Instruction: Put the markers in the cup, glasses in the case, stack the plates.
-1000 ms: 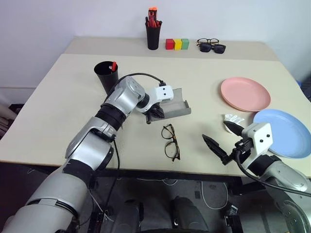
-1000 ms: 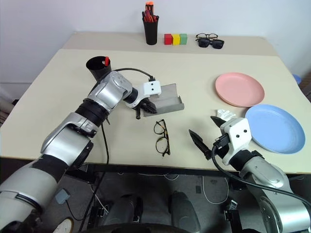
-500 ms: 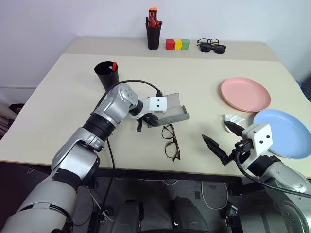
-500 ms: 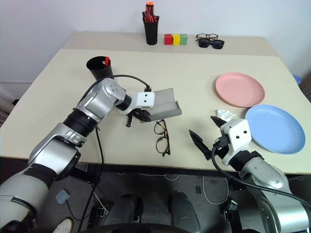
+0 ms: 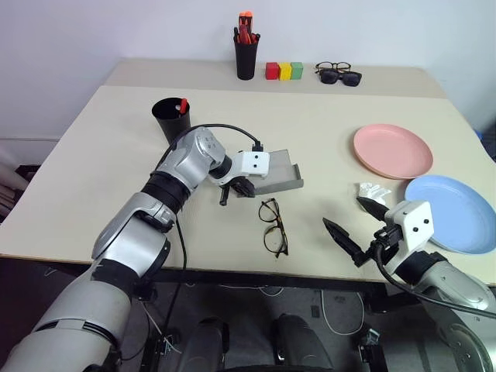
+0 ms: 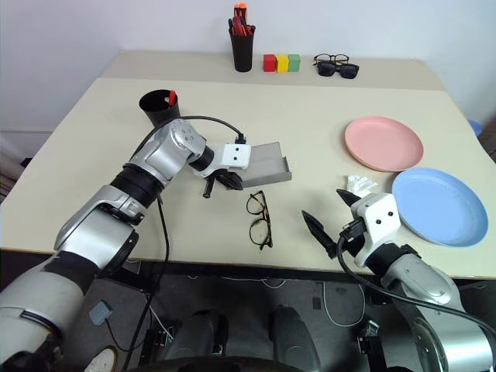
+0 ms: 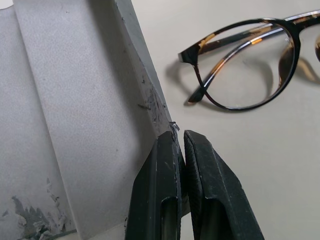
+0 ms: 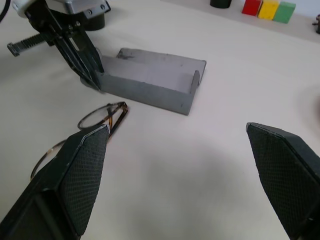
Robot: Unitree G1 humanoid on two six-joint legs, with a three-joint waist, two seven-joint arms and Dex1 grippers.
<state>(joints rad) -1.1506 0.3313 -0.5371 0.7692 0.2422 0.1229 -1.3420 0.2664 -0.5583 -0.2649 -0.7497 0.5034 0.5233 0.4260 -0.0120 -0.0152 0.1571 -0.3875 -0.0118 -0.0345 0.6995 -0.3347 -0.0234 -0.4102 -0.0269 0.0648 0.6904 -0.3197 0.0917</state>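
Observation:
The open grey case [image 5: 277, 172] lies mid-table, and my left gripper [image 5: 241, 187] is shut on the near left corner of its wall [image 7: 159, 117]. The black-framed glasses [image 5: 273, 226] rest folded on the table just in front of the case, apart from it. At the back left stands the black cup [image 5: 168, 120] with a red-capped marker [image 5: 183, 105] in it. A pink plate [image 5: 391, 149] and a blue plate [image 5: 456, 211] lie side by side on the right. My right gripper [image 5: 343, 213] hovers open near the table's front edge, right of the glasses, holding nothing.
At the back stand a narrow black pen holder [image 5: 246, 58] with red and orange pens, three coloured blocks [image 5: 283, 70], and sunglasses with another pair of spectacles [image 5: 338, 74]. A small crumpled white thing [image 5: 372, 188] lies beside my right gripper.
My left wrist has rolled with the case's corner pinched in it; the case tipped up half a second ago and now lies flatter, slightly shifted. The right arm has stayed still.

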